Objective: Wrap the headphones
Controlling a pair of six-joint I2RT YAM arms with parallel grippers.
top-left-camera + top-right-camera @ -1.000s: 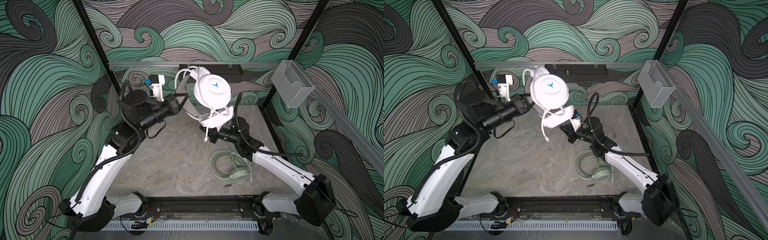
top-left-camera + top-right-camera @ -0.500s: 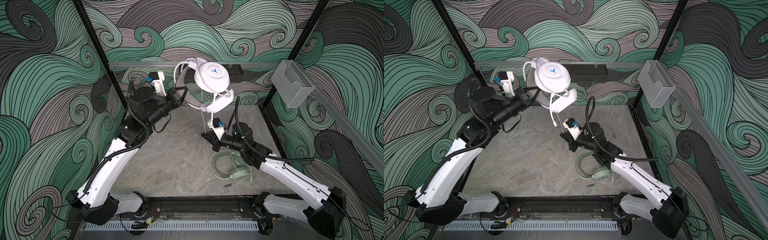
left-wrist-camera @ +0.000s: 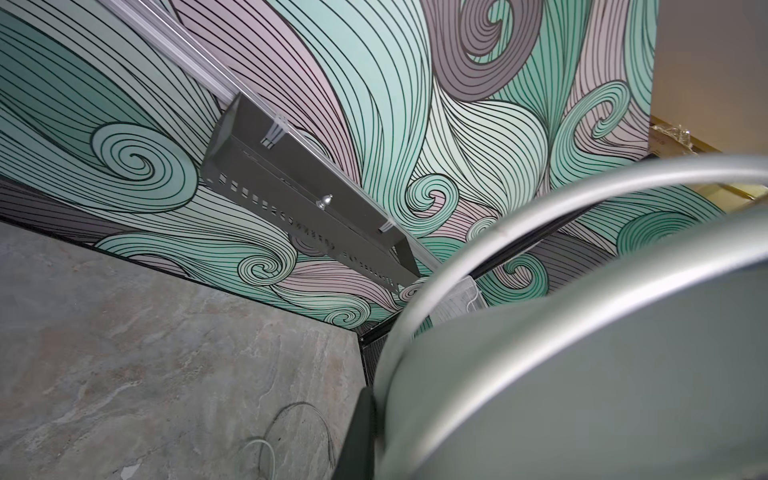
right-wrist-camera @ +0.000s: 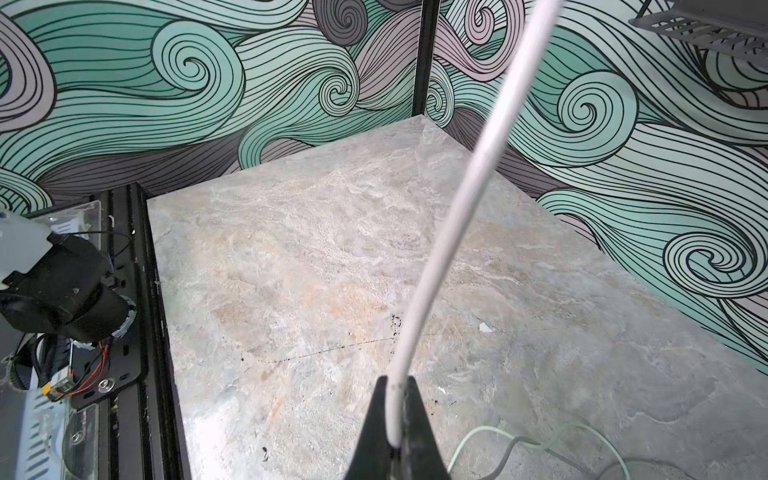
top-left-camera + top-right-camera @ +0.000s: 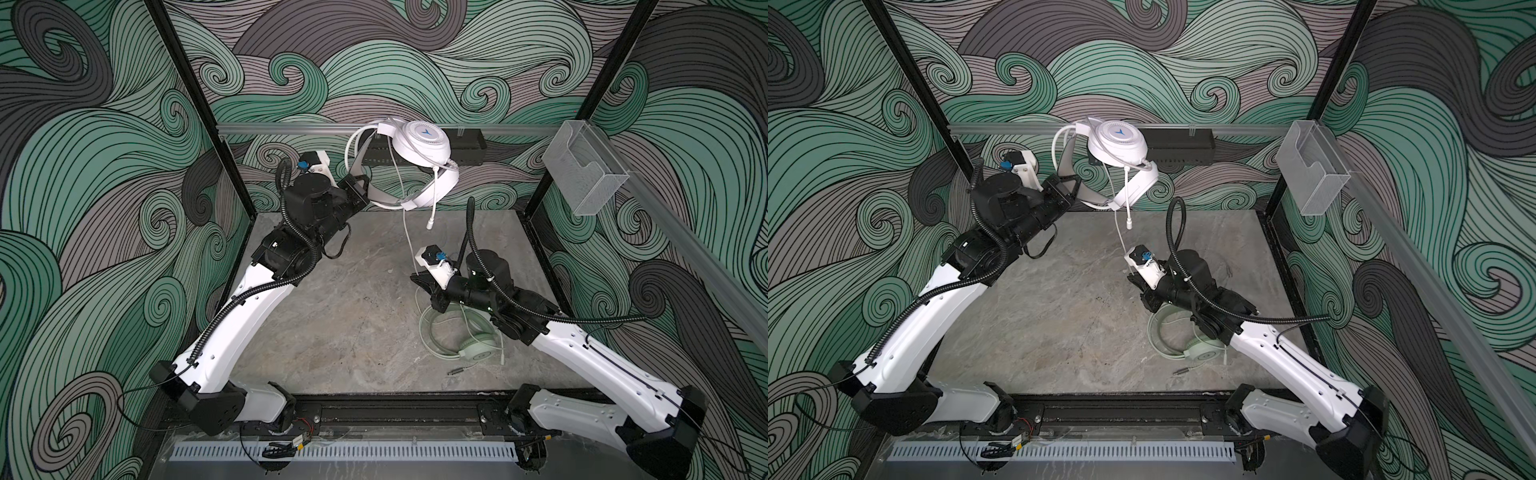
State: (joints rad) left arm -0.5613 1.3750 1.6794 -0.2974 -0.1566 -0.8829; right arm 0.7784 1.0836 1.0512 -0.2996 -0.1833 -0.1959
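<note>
The white headphones [image 5: 422,143] hang in the air near the back wall, and my left gripper [image 5: 360,192] is shut on their headband [image 3: 582,374]. In the left wrist view one black finger [image 3: 358,432] presses against that band. The boom mic dangles below the earcup [image 5: 1117,141]. The white cable [image 5: 409,241] runs down from them to my right gripper [image 5: 417,277], which is shut on it [image 4: 395,388]. The pale mint headphones [image 5: 473,349] lie on the table under my right arm, with their cable looped around them [image 5: 1158,336].
A clear plastic bin [image 5: 582,174] hangs on the right wall rail. A black box [image 5: 467,143] sits on the back rail behind the white headset. A jack plug [image 5: 455,371] lies on the table near the front. A black rail [image 5: 395,409] runs along the front edge.
My left gripper has carried the white headset back toward the rear rail. My right gripper has moved slightly toward the front, still on the cable, which now runs longer between the two.
</note>
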